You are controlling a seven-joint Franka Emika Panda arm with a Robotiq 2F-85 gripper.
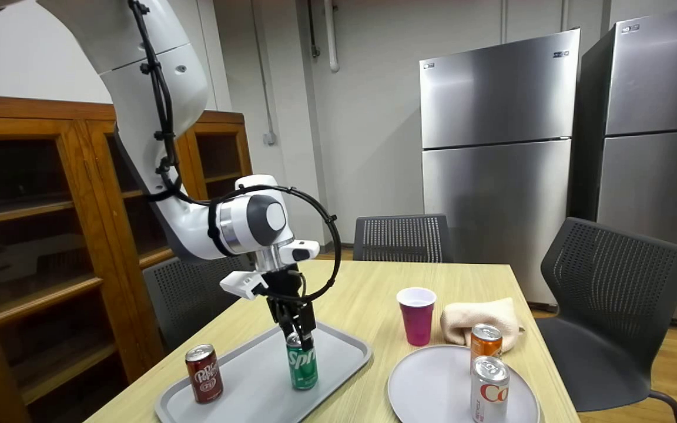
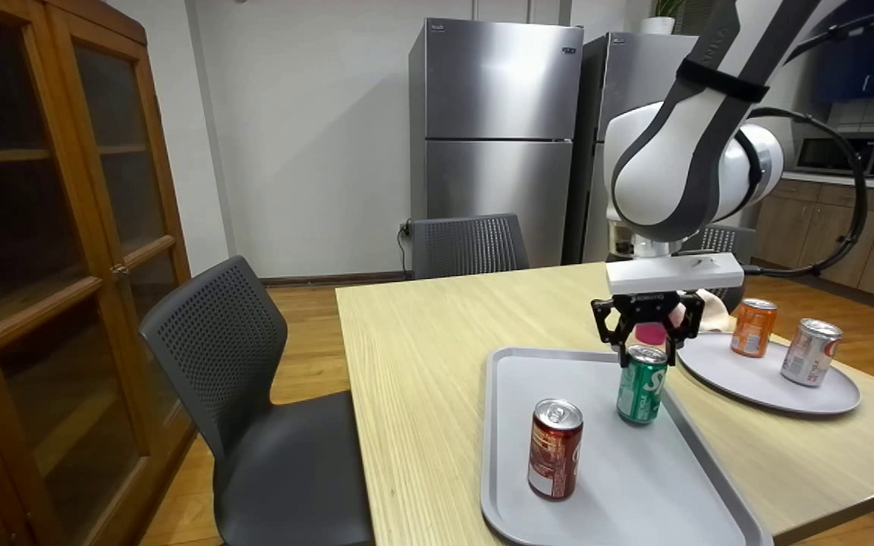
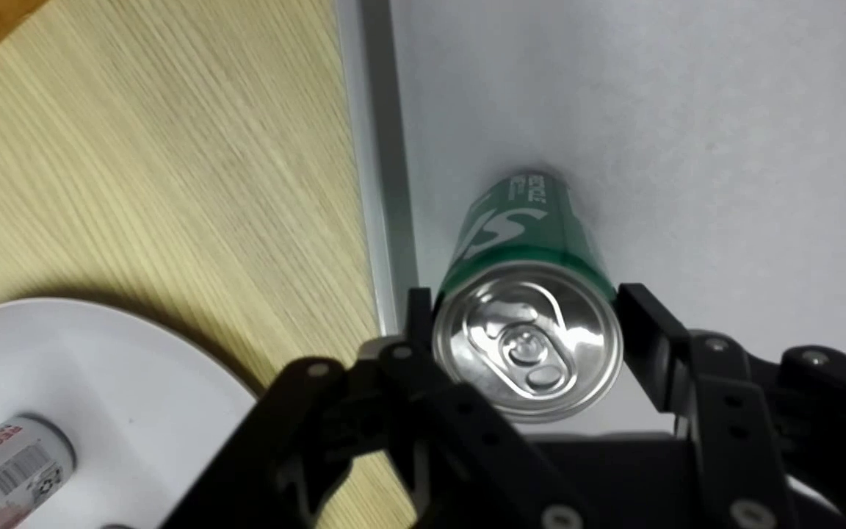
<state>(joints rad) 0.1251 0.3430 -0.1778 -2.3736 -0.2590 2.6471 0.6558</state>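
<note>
In both exterior views, your black two-fingered gripper point(image 2: 647, 360) is clasping the green cylindrical metal can point(image 1: 303, 370) on the grey rectangular plastic tray point(image 1: 256, 367); in the wrist view, you are straddling the can's likely stiff, slick wall point(image 3: 522, 224), best held below the lid point(image 3: 522, 342).

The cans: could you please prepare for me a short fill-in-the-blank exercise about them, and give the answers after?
1. Between the fingers of the end effector is the Sprite can, coloured ____.
2. The Dr Pepper can stands directly on the ____.
3. On the plate, the can nearer the cloth is coloured ____.

Missing words: green; tray; orange.
</note>
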